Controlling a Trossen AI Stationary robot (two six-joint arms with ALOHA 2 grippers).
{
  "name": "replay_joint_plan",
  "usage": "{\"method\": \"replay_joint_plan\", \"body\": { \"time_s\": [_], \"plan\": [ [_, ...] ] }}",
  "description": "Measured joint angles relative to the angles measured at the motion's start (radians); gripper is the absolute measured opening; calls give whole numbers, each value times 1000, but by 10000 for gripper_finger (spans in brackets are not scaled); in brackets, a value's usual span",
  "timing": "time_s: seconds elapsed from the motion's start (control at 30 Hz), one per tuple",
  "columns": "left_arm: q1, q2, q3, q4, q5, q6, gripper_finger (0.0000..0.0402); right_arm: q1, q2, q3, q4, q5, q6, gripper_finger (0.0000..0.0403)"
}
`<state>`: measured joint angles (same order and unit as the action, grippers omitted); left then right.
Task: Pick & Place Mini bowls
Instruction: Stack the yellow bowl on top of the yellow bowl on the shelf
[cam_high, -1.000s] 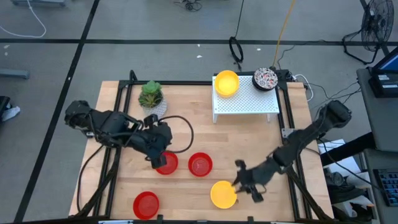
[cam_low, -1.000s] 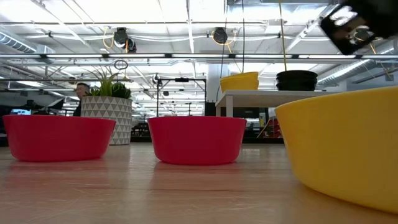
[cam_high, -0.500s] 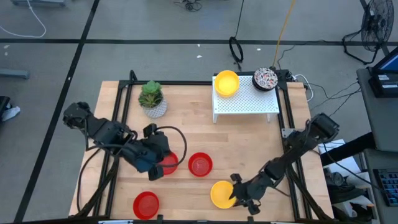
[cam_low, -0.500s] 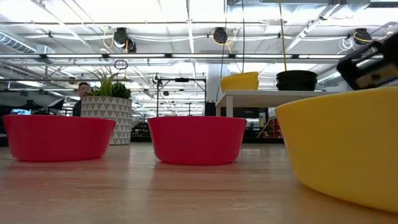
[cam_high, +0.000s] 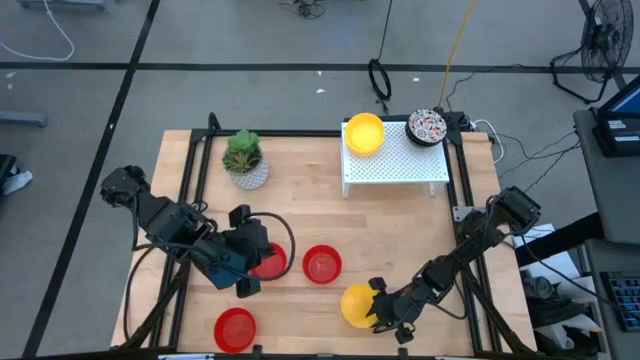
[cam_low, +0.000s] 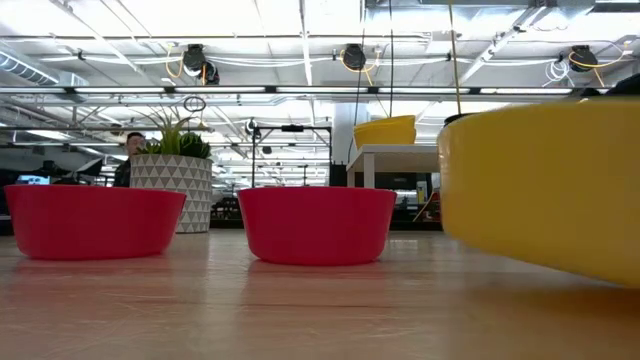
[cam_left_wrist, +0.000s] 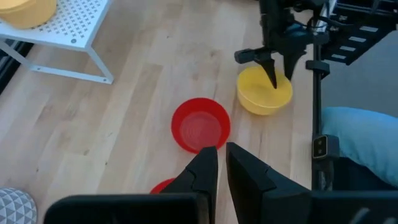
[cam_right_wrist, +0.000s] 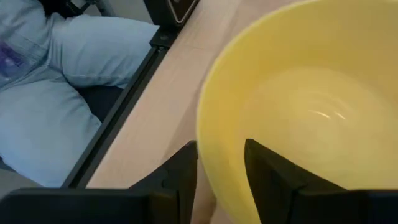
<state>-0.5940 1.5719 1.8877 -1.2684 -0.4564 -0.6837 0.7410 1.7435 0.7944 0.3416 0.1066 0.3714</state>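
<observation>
My right gripper (cam_high: 376, 303) is closing on a yellow mini bowl (cam_high: 357, 304) near the table's front edge. In the low view this bowl (cam_low: 545, 190) is tilted. My left gripper (cam_left_wrist: 220, 163) is shut and holds nothing. It hovers over the table's left half, beside a red bowl (cam_high: 270, 262) that it partly hides. Two more red bowls (cam_high: 322, 264) (cam_high: 235, 328) rest on their bases on the table. A yellow bowl (cam_high: 364, 133) and a speckled bowl (cam_high: 426, 126) stand on the white shelf (cam_high: 395, 165). My right gripper is around the yellow bowl's rim (cam_right_wrist: 208, 158) on the side toward the table's right edge, one finger (cam_right_wrist: 267, 177) inside the bowl and one (cam_right_wrist: 180, 171) outside. The fingers slant down from the table's right. The bowl is tilted, and its underside (cam_low: 530, 255) shows clear of the table.
A green plant in a patterned pot (cam_high: 245, 160) stands at the back left. A person in blue jeans (cam_right_wrist: 62, 93) sits just past the table's front right edge. Bare wood lies in the middle of the table (cam_high: 380, 230).
My right gripper has come down toward the near edge and put its open fingers around the yellow bowl's rim. The bowl has risen off the table and tipped. My left gripper, still shut, has swung toward the table's near left.
</observation>
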Motion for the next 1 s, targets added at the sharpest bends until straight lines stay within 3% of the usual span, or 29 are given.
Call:
{"method": "replay_joint_plan", "body": {
  "time_s": [0.37,0.63,0.87,1.0],
  "plan": [
    [-5,0,0,0,-10,5,37,-1,-2,3,7,-3,-33,7],
    [-4,0,0,-1,-17,7,37,0,-99,0,8,-34,-74,2],
    [-4,0,0,-5,-50,8,37,0,-309,0,43,-25,-326,1],
    [-4,0,0,-6,-51,21,37,-15,-424,0,43,117,-493,1]
  ]
}}
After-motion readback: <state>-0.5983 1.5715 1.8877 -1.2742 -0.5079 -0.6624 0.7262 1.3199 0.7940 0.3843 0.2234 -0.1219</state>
